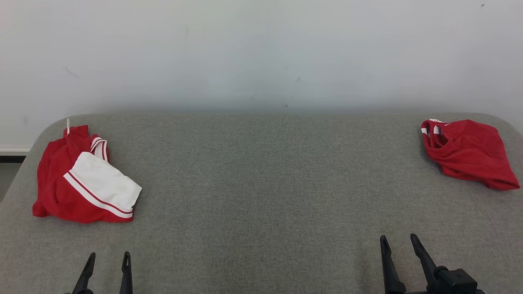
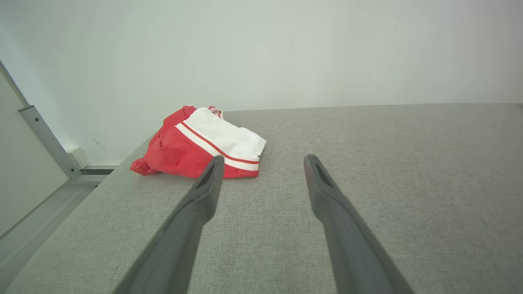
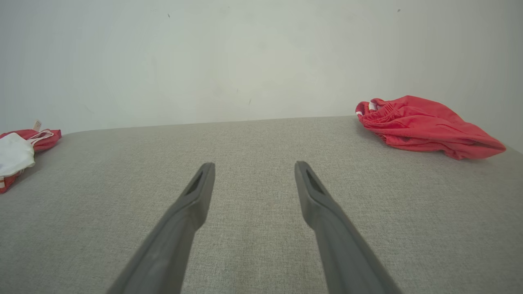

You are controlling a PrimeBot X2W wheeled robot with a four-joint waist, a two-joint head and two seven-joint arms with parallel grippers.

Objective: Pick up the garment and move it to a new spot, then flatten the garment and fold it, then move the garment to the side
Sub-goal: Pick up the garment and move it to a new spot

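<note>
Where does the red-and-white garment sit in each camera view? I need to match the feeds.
Head view: red-and-white garment at the left side of the grey table, mid-height.
Left wrist view: red-and-white garment left of centre, near the table's far left corner.
Right wrist view: red-and-white garment at the far left, cut by the frame.
Shared landmark: the table's far edge against the white wall.

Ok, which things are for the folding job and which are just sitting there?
For the job: crumpled red garment, probably the next to fold; left gripper; right gripper, both open.
Just lying about: nothing; the red and white garment looks crumpled too, so it's probably for the job as well.
</note>
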